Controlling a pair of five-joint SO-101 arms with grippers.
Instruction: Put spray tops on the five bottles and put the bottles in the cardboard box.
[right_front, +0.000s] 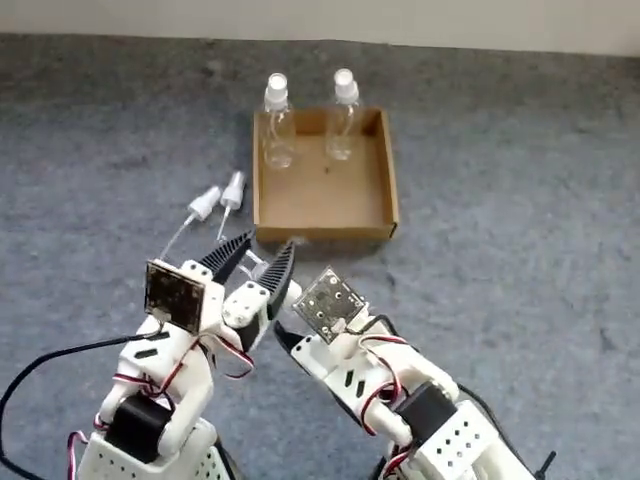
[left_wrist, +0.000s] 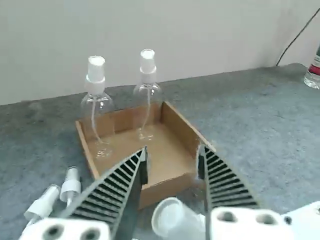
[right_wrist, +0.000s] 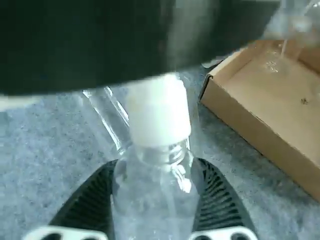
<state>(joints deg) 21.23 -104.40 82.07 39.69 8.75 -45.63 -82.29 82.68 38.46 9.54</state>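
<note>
A clear bottle (right_wrist: 152, 200) stands between the fingers of my right gripper (right_wrist: 155, 170), which is shut on it just in front of the cardboard box (right_front: 325, 232). A white spray top (right_wrist: 157, 112) sits on the bottle's neck. My left gripper (right_front: 268, 242) hangs over it, its fingers spread to either side of the spray top (left_wrist: 170, 217) with gaps showing. Two capped bottles (right_front: 278, 135) (right_front: 342, 125) stand at the far side of the box. Two loose spray tops (right_front: 205, 203) (right_front: 232, 190) lie on the carpet left of the box.
Grey carpet covers the whole table. The near half of the box floor (left_wrist: 165, 160) is bare. Another bottle (left_wrist: 312, 70) with a red label stands far off at the wall, beside a dark cable (left_wrist: 300, 35).
</note>
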